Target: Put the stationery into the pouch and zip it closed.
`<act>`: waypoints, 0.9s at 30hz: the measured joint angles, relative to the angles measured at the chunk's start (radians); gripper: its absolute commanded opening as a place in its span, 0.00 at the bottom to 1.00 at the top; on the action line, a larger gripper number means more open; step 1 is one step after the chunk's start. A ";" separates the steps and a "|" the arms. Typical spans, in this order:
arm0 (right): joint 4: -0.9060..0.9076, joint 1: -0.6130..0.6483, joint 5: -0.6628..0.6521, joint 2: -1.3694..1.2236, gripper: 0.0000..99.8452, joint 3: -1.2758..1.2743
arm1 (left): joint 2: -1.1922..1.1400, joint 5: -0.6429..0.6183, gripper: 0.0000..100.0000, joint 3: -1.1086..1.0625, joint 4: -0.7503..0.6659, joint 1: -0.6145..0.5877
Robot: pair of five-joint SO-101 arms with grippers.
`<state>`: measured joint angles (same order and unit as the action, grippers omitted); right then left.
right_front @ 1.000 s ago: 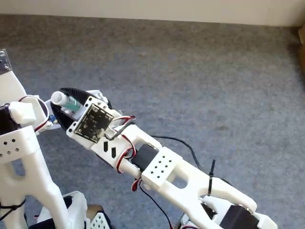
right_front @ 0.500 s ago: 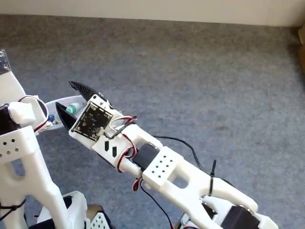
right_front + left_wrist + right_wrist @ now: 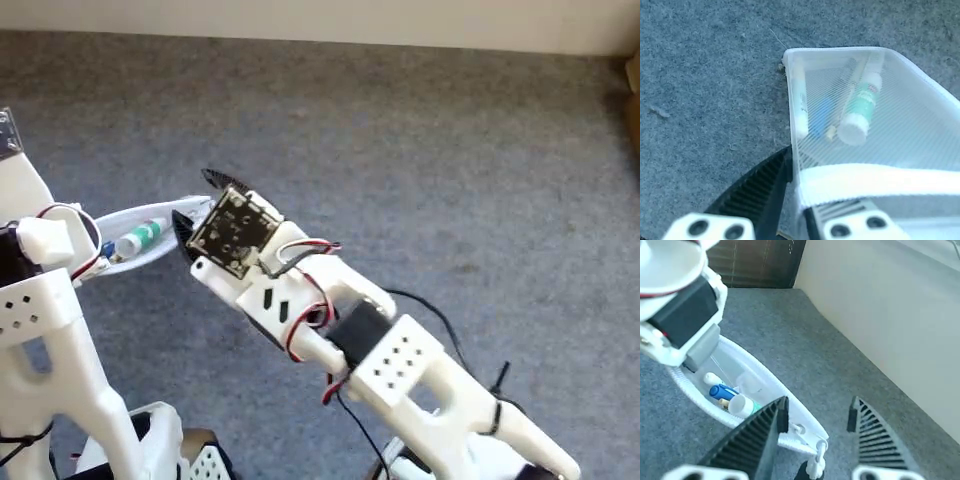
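**Open pouch held by the left arm, right gripper spread at its far end**

In the high view the left gripper (image 3: pixel 100 262) is clamping one end of the translucent mesh pouch (image 3: pixel 128 220), which is held up toward 9 o'clock above the grey carpeted surface (image 3: pixel 450 150). The left wrist view is showing that gripper (image 3: pixel 797 200) with its jaws closed on the pouch's (image 3: pixel 910 125) white edge band.

Inside the pouch a green-and-white tube (image 3: pixel 860 107), a blue item (image 3: pixel 822 117) and a white pen (image 3: pixel 800 100) are lying side by side, touching or nearly so. The tube (image 3: pixel 140 238) is also showing through the mesh from above.

The right gripper (image 3: pixel 198 200) is hovering at the pouch's 3 o'clock end, its black ribbed jaws standing wide apart and gripping nothing. In its own wrist view this gripper (image 3: pixel 818 412) is straddling the pouch's (image 3: pixel 765 380) end. The pouch mouth is gaping open there, with the tube (image 3: pixel 742 405), the blue item (image 3: pixel 722 391) and the pen (image 3: pixel 712 378) lying within. A white zipper pull (image 3: pixel 816 460) is sitting at the end nearest the jaws.
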<state>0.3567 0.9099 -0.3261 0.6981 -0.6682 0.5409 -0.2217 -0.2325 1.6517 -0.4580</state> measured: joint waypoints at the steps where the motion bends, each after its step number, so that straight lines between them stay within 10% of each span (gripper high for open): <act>1: 0.037 0.000 0.000 0.020 0.18 0.009 | 0.000 0.000 0.01 0.000 0.000 0.000; 13: 0.247 0.002 0.196 0.301 0.18 -0.118 | 0.000 0.000 0.01 0.000 0.000 0.000; 27: -0.147 0.003 0.209 0.315 0.18 -0.512 | 0.000 0.046 0.01 0.015 -0.003 0.000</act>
<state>0.2094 0.9129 -0.1174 1.0127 -1.1807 0.5409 -0.1757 -0.2171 1.6487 -0.4580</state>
